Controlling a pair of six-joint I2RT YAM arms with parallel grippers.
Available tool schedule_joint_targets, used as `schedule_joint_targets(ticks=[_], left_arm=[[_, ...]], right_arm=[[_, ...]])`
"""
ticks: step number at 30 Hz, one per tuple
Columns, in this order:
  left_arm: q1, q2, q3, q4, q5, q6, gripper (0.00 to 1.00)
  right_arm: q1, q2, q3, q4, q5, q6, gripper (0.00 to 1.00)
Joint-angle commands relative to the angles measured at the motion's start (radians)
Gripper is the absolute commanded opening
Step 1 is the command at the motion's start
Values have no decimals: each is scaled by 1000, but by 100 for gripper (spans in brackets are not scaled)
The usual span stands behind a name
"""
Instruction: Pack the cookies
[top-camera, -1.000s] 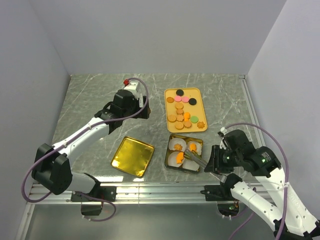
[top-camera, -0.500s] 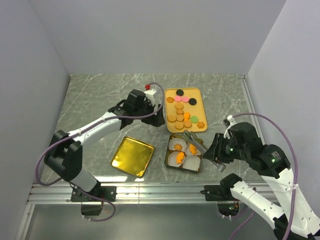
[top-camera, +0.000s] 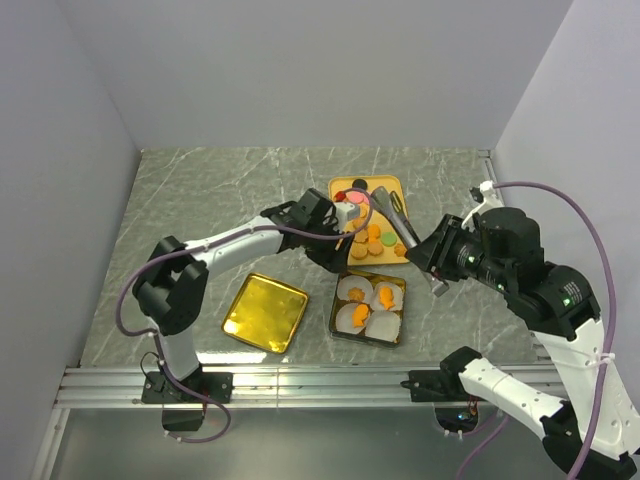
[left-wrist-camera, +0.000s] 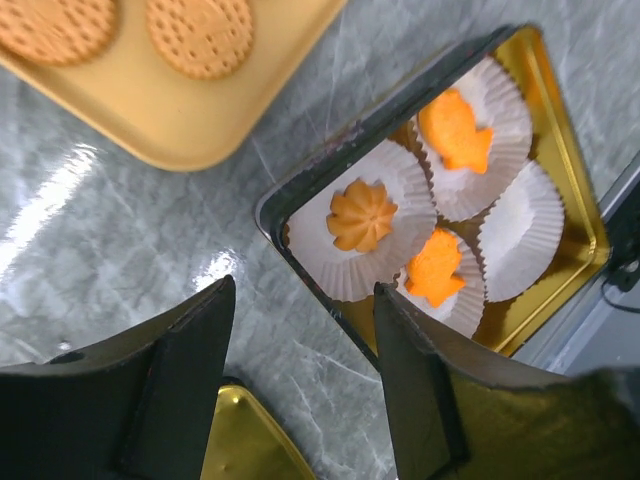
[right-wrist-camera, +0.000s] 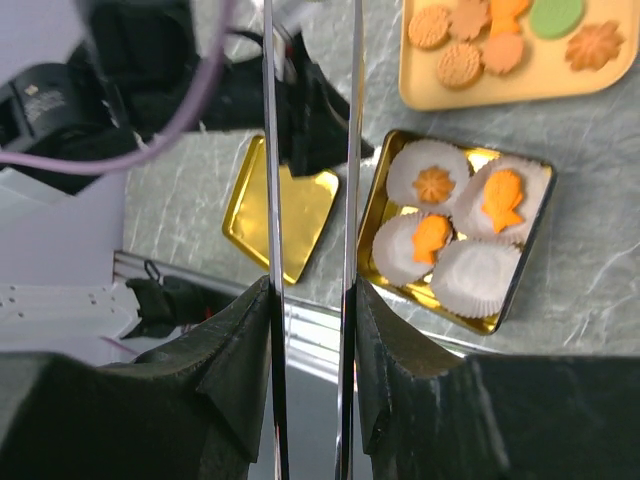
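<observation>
cookies (top-camera: 368, 237): most are being kept on the yellow tray (left-wrist-camera: 170, 130) at the far middle of the table (top-camera: 200, 190). Tan, orange, pink, green and black ones are being shown there, lying flat.
packed cookies: three orange ones, one of them flower-shaped (left-wrist-camera: 362, 214), are being carried in the white paper cups (left-wrist-camera: 525, 235), one cookie to a cup.
gold tin (left-wrist-camera: 572, 190): four paper cups are being held in it, side by side. It is being kept just on the near side of the tray, with a narrow strip of table between them.
left gripper (left-wrist-camera: 302, 295): it is being held above the table, beside the far left corner of the tin and near the tray's edge. Its jaws are being kept apart and nothing is being gripped.
right gripper (right-wrist-camera: 310, 290): its fingers are being pressed on long metal tweezers (right-wrist-camera: 352, 120), so the tool is being grasped. In the top view the tweezers are being pointed over the right part of the tray.
gold lid (top-camera: 265, 312): it is being left flat on the table, to the left of the tin and apart from it.
</observation>
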Motion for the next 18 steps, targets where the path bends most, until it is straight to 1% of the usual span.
schedule_joint_targets(ticks=[1,10,11,17,18], left_arm=[[-15,35,66,-78,-17,38,63],[-27,118,118,-118,-40,25,52],[-27,124,121,-119,-43,24,48],[-27,172,138,-136,-24,21,37],[-27,176,144,-138,-23,21,34]], right_arm=[[4,2,53,23,74,-24,28],[4,-20,72,52,138,16,29],[4,-18,75,52,140,14,29],[4,2,95,42,160,-7,29],[2,8,98,41,161,-13,29]])
